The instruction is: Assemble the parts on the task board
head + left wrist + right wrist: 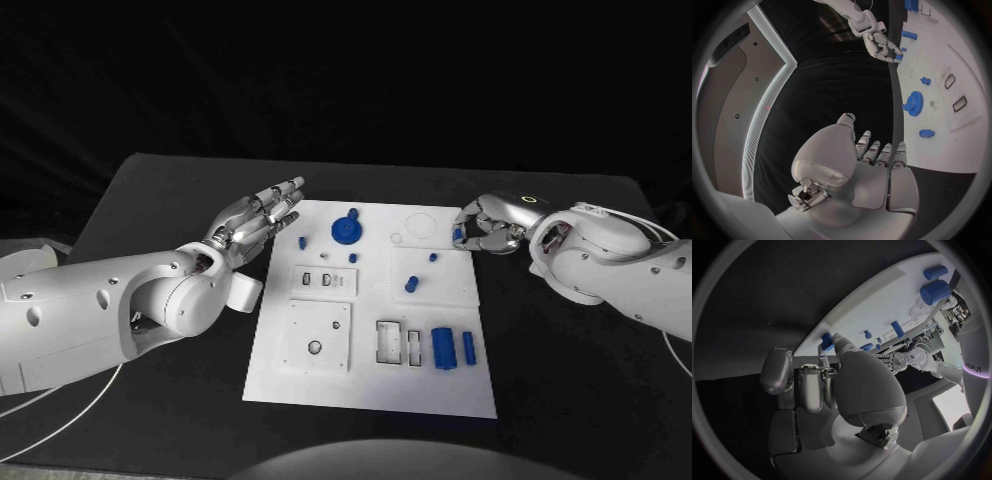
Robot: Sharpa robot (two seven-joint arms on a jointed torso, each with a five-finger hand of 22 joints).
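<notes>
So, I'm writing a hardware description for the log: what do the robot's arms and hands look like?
Both arms are glossy white rounded shells with small dark holes. The left robot hand and right robot hand are silver metal with jointed fingers. A thin white cable trails beside the left arm, and a small green light ring sits at the right wrist.

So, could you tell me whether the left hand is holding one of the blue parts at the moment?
No, the left hand holds nothing; its fingers are stretched out over the table beside the task board.
</notes>
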